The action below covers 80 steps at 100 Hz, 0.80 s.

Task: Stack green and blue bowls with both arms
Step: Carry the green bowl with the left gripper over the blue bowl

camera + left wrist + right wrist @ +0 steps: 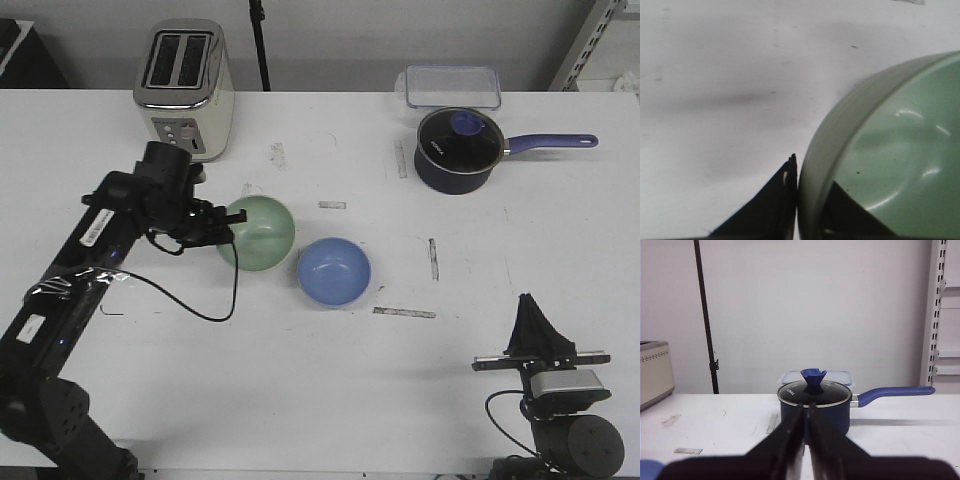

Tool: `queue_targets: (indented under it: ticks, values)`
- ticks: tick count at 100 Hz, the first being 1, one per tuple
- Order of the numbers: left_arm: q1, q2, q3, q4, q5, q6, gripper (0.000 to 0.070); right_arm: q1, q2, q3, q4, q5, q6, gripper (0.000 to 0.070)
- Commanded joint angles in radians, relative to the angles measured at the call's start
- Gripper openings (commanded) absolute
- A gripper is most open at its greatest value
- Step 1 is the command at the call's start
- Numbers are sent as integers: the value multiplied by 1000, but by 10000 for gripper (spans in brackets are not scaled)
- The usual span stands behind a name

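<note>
Pinching the green bowl [258, 232] by its rim with my left gripper [232, 228], right gripper [805, 440] clenched empty, I figured that glossy edge could slip short of the blue bowl [334, 271] beside it.

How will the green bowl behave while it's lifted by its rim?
The green bowl looks rigid and glossy, so it may slip in the left gripper, whose fingers straddle one wall. Held off-center, it will probably tilt. It looks small and likely light.
</note>
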Motion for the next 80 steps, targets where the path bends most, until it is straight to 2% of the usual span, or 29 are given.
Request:
queue_targets:
  ticks: [1, 19, 38, 50, 68, 80]
  values:
    - [-50, 58, 44, 8, 35, -42, 1, 1, -5, 5, 5, 0, 0, 3]
    - [-174, 142, 121, 38, 145, -58, 1, 1, -5, 5, 5, 0, 0, 3]
    - [-248, 218, 151, 56, 150, -58, 1, 1, -5, 5, 5, 0, 0, 3]
    - [-281, 244, 151, 68, 123, -58, 1, 1, -5, 5, 5, 0, -1, 3]
    - [-296, 270, 151, 67, 21, -58, 1, 1, -5, 5, 5, 0, 0, 3]
    - [-296, 279, 151, 63, 17, -58, 3, 1, -5, 5, 5, 0, -1, 3]
